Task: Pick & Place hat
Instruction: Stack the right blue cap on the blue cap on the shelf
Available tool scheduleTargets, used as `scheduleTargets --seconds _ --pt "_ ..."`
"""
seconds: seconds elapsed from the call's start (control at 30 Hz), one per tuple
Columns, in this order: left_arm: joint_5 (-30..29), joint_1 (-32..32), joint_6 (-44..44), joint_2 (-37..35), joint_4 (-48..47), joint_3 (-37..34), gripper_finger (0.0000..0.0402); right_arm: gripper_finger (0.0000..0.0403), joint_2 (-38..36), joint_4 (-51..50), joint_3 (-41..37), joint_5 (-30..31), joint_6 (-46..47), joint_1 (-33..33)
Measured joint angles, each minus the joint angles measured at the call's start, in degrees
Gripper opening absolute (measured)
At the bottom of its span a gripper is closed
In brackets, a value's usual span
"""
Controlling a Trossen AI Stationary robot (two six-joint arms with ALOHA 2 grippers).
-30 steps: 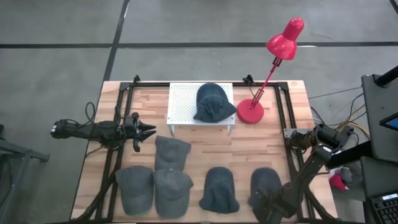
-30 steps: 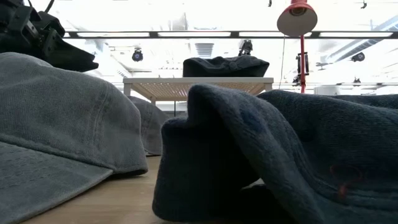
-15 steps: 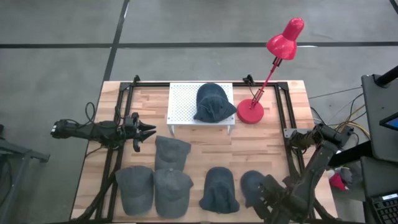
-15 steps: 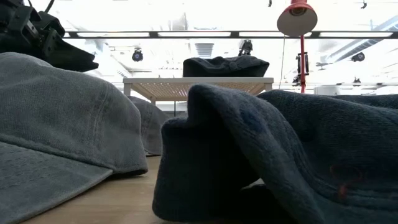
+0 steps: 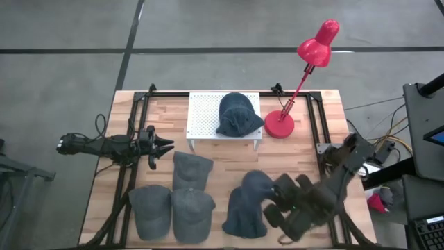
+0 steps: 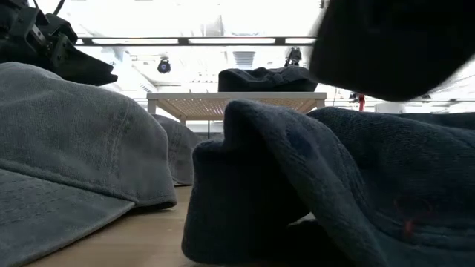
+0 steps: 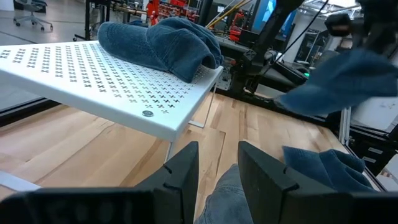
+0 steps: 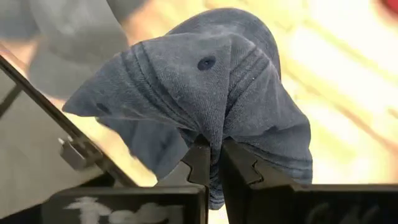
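Note:
My right gripper (image 5: 269,198) is shut on a dark blue-grey cap (image 5: 255,184) and carries it above the near middle of the table; the cap fills the right wrist view (image 8: 205,81) and shows in the low view's upper right (image 6: 393,44). A second cap (image 5: 239,114) lies crown up on the white perforated stand (image 5: 205,114). Several more caps lie on the wood, among them one (image 5: 191,169) near the stand and one (image 5: 244,214) just below the carried cap. My left gripper (image 5: 166,146) waits open at the table's left, pointing right (image 7: 217,165). My right gripper pinches a bunched fold of the cap's crown (image 8: 214,134) between its two fingers, near a stitched eyelet. The fingers come at it from the table's right near side. The cap is lifted clear of the table and stands out beyond the fingertips, its cloth creased toward the pinch.
A red desk lamp (image 5: 281,125) stands right of the stand, its head (image 5: 318,43) past the far edge. Black frame rails (image 5: 316,132) run along both table sides. Bare wood (image 5: 291,163) lies between the stand and the near row of caps.
The right gripper has swung from the table's near right corner toward the left and far edge, rising. The cap it holds, which lay on the wood by that corner, is now lifted clear and hangs over the near middle. The left arm has kept still.

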Motion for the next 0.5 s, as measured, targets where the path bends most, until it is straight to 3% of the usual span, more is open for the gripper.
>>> scheduleTargets --seconds 0.5 --pt "0.0 0.0 0.1 0.0 0.0 0.0 0.0115 0.0012 0.0 0.0 16.1 9.2 -25.0 -13.6"
